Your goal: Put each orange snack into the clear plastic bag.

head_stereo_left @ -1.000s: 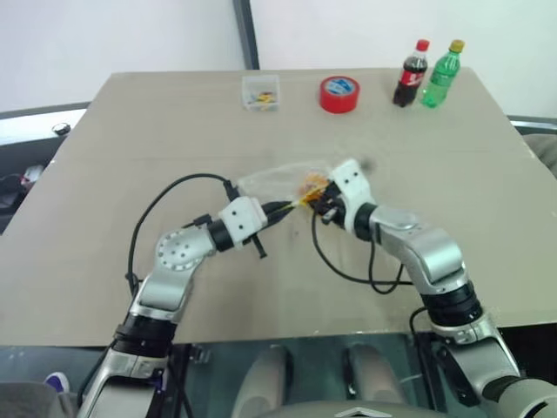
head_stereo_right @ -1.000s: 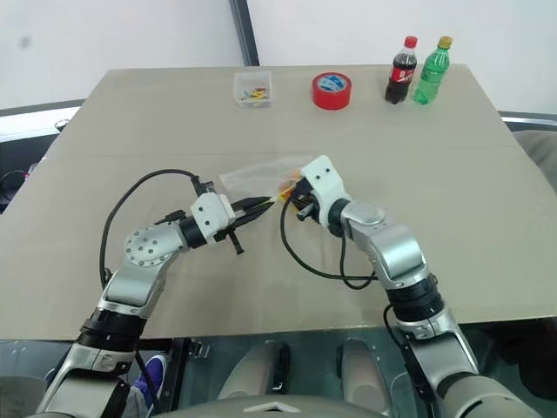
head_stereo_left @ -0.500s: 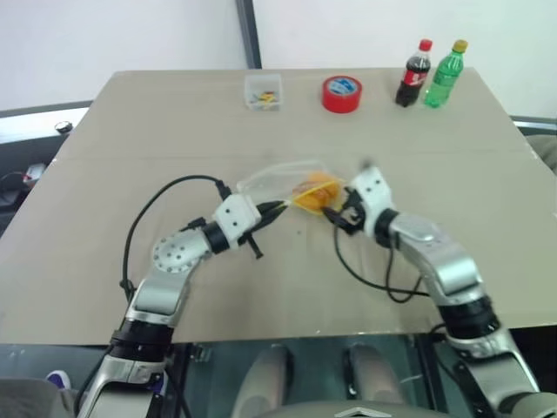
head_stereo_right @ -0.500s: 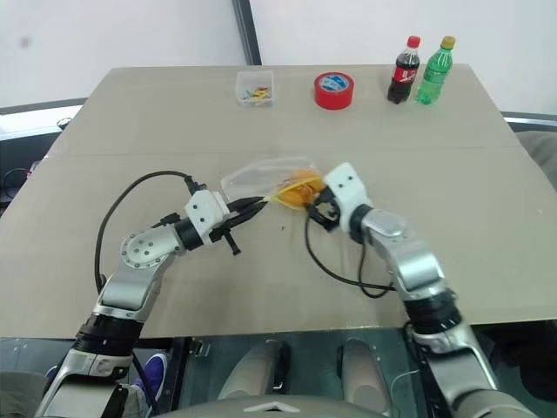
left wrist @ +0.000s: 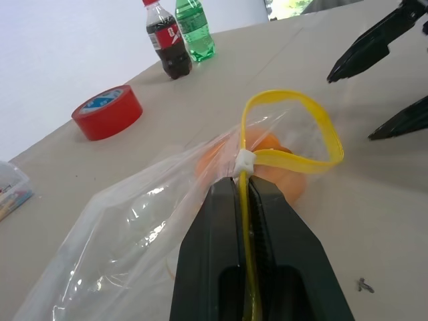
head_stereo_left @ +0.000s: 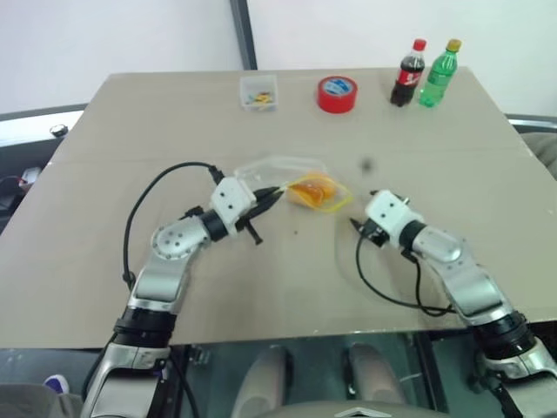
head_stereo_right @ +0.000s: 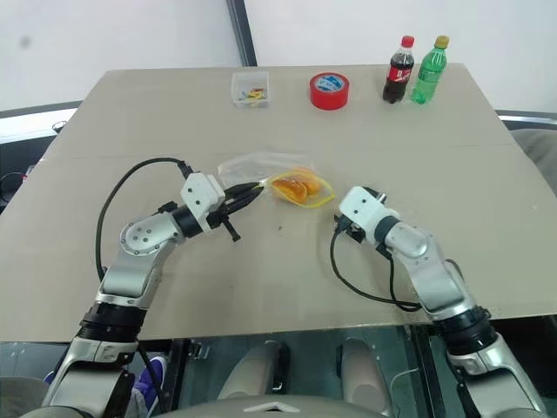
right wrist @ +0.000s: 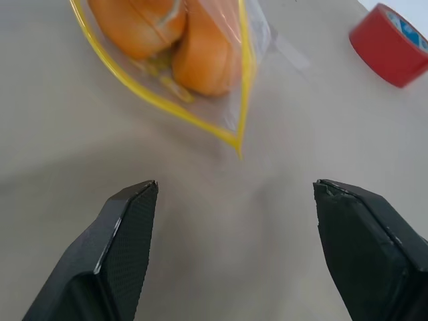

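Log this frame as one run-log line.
left gripper: shut on clear plastic bag seal strip | right gripper: open, empty, apart from bag | orange snacks: both inside bag | bag mouth open

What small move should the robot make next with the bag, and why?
Probably close the mouth: bring the open right tool back to the yellow seal strip and pinch it shut. Both orange snacks already sit inside the clear plastic bag, the left tool is shut on its seal edge, and the mouth gapes in a loop.
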Robot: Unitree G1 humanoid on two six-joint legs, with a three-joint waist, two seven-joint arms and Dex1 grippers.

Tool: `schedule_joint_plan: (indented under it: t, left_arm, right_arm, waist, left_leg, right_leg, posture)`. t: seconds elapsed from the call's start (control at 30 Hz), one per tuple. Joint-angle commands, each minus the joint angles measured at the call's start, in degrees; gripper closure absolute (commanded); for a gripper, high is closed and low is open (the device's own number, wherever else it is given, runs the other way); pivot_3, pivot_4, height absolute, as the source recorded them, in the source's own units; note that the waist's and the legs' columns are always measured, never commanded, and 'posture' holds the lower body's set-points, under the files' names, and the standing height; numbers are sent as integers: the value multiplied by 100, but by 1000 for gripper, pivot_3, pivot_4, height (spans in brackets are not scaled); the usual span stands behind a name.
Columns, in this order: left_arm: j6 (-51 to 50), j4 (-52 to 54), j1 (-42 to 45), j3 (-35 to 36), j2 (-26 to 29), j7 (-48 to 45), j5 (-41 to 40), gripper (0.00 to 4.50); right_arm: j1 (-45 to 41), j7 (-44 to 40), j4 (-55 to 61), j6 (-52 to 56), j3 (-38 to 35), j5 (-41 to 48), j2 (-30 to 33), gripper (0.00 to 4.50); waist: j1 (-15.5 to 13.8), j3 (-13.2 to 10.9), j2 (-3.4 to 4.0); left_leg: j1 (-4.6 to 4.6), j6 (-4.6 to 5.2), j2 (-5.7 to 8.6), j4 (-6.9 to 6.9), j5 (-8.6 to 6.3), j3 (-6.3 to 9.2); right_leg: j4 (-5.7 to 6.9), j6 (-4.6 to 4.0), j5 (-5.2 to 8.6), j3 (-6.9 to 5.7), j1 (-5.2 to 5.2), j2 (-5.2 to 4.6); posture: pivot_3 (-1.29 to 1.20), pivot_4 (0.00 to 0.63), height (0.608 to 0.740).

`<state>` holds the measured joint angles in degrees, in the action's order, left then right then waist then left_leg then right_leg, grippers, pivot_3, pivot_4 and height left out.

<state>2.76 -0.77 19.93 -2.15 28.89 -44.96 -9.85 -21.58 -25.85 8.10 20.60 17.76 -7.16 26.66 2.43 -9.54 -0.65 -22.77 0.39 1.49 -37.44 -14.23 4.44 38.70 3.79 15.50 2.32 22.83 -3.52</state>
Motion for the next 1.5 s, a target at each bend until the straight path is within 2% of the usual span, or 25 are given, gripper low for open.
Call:
schedule_joint_plan:
  t: [0.03,0.07,0.17,0.37,0.4,0.53,0.77,0.87,0.93,1.07,1.17,1.2,1.23,1.37,1.5]
  left_arm:
    - [10,191,62,120,42,-43,-136,4500]
    - [4,204,57,122,47,-45,-144,4500]
    - [-37,252,45,140,60,-39,-171,4500]
    - [-108,340,12,174,57,-10,-235,4500]
    - [-119,352,19,180,49,-2,-251,4500]
    - [-248,175,359,275,-20,68,-397,4500]
    - [167,-968,1677,311,-67,177,-168,4500]
    - [470,-1080,1898,220,-66,143,-42,4500]
    - [689,-1001,1774,128,-36,49,54,4500]
    - [989,-419,850,-90,49,-145,157,4500]
    - [1149,-140,374,-224,151,-242,270,4500]
    - [1204,-61,205,-277,182,-261,316,4500]
    - [1224,-6,87,-310,196,-259,346,4500]
    - [1362,17,-38,-403,247,-218,451,4500]
    - [1529,-82,83,-438,207,-158,563,4500]
  right_arm:
    - [-404,155,-367,-585,57,-240,-224,718]
    - [-469,183,-499,-669,28,-255,-298,718]
    - [-587,200,-730,-895,-42,-293,-393,1486]
    - [-587,195,-833,-1143,-161,-423,-324,4221]
    - [-598,176,-795,-1133,-230,-395,-300,4469]
    - [-896,248,-798,-1178,-554,-593,73,4469]
    - [-1726,454,-921,-1175,-1105,-745,621,4469]
    - [-1596,272,-466,-1074,-1185,-788,881,4469]
    - [-1356,207,-118,-910,-1241,-783,996,4469]
    - [131,-44,1215,-191,-1221,-875,1118,4469]
    - [887,-139,1736,174,-1166,-810,993,4469]
    - [1170,-135,1894,294,-1162,-796,940,3910]
    - [1382,-156,2034,387,-1156,-781,917,3587]
    - [1713,-673,2944,847,-1379,-163,886,1747]
    - [1094,-1165,3334,984,-1055,201,933,1747]
  waist:
    - [-9,0,0]
    - [-12,0,0]
    - [-41,0,0]
    - [-34,0,0]
    - [-34,0,0]
    - [-35,-3,0]
    - [-37,-7,-6]
    - [-28,-7,-5]
    - [-22,-7,-5]
    - [-31,-1,-4]
    - [-32,-3,-4]
    - [-32,-4,-5]
    - [-44,-4,-5]
    - [-71,-7,2]
    - [-21,-14,-1]
  left_leg:
    - [0,0,1,0,0,0]
    - [0,0,1,-1,0,0]
    - [-2,0,1,0,0,3]
    - [-6,0,2,1,0,3]
    - [-6,0,1,1,0,3]
    - [-6,0,2,1,0,3]
    - [-5,0,19,-1,0,6]
    - [-15,-3,19,3,2,3]
    - [-23,-18,19,5,11,0]
    - [-32,-14,7,19,8,-1]
    - [-49,-7,-1,14,3,-6]
    - [-79,-3,0,-11,2,-6]
    - [-92,0,-1,-30,0,-6]
    - [-85,16,1,-59,-10,0]
    - [-58,17,-7,-90,-10,0]
  right_leg:
    - [0,0,0,0,0,-1]
    - [-1,0,0,0,-1,-1]
    - [-6,0,0,-2,-1,-3]
    - [-12,0,0,-2,-1,-3]
    - [-12,-1,0,-3,-1,-3]
    - [-11,-1,0,-2,-1,-4]
    - [-10,0,0,-6,-2,-3]
    - [-21,0,0,-5,3,-4]
    - [-33,0,0,-1,8,-4]
    - [-59,0,0,0,11,-7]
    - [-65,0,-1,4,22,-7]
    - [-46,2,-3,3,50,-7]
    - [-24,2,-4,4,64,-7]
    - [21,2,-3,1,63,-5]
    - [21,3,-4,-1,25,9]
  posture:
    - [0,150,740]
    - [0,150,740]
    - [0,150,740]
    - [0,150,740]
    - [0,150,740]
    - [0,150,740]
    - [0,150,740]
    - [0,150,740]
    - [0,150,740]
    - [0,150,740]
    - [0,150,740]
    - [0,150,740]
    - [0,150,740]
    - [0,150,740]
    - [0,150,740]
